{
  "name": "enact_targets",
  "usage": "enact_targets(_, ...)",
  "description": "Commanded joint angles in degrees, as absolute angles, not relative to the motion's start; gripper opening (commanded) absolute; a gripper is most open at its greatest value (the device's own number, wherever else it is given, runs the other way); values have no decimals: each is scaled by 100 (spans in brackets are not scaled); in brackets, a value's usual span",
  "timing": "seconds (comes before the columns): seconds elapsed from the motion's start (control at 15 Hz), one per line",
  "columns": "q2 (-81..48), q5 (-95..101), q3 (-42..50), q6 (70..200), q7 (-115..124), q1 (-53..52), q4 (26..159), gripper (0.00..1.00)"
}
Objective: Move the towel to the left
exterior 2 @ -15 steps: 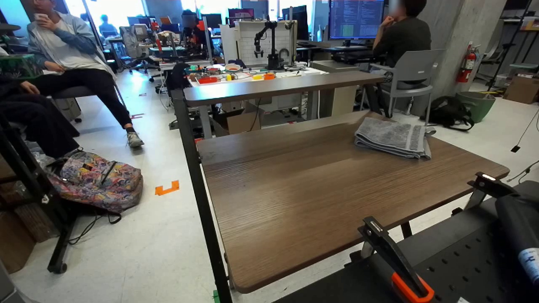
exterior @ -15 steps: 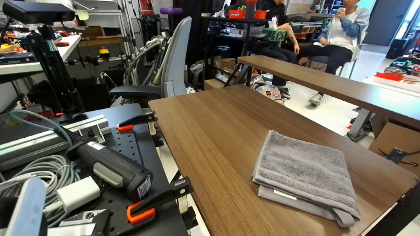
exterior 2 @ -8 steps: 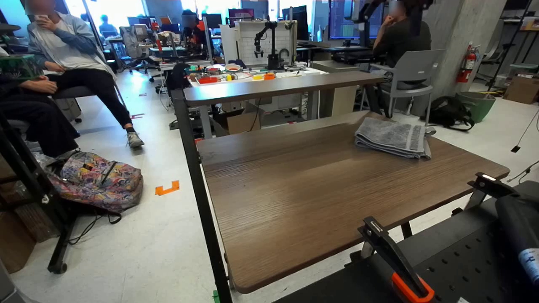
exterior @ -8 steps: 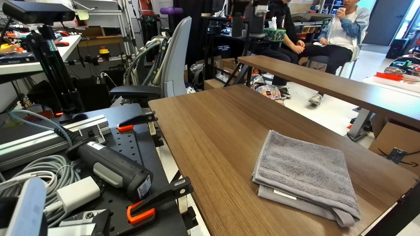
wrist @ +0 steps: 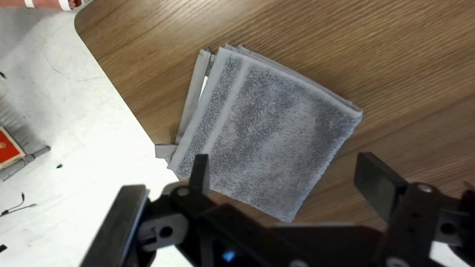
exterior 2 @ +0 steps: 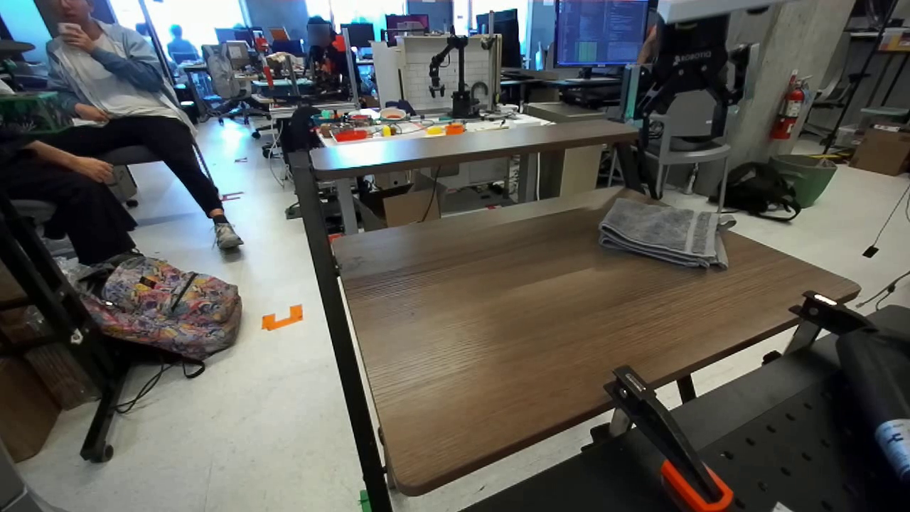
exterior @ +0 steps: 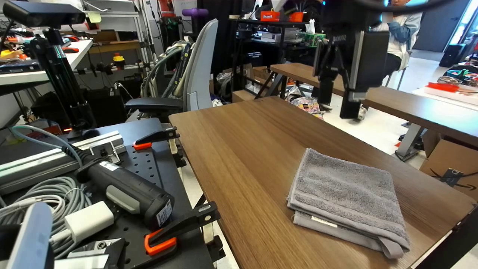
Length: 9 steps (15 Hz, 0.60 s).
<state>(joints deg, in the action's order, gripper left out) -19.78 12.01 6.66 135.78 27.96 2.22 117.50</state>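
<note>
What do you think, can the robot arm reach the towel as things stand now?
Probably yes: the open end effector hangs above the towel on the table, and no view shows anything lying between them.

Both exterior views look slantwise down across the table (exterior 2: 540, 341) from different angles, sharing it and the towel (exterior: 347, 194) at frame right. The wrist view, close above, faces down on the towel, fingers (wrist: 376, 181) low in frame.
</note>
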Motion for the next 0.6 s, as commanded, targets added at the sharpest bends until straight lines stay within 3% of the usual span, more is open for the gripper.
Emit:
enact_targets(0.0,-2738,1138,1046,14257,3698,27,11391,100)
enact_targets(0.53,-3779,762,1348,14830,4806,-189,11046,100)
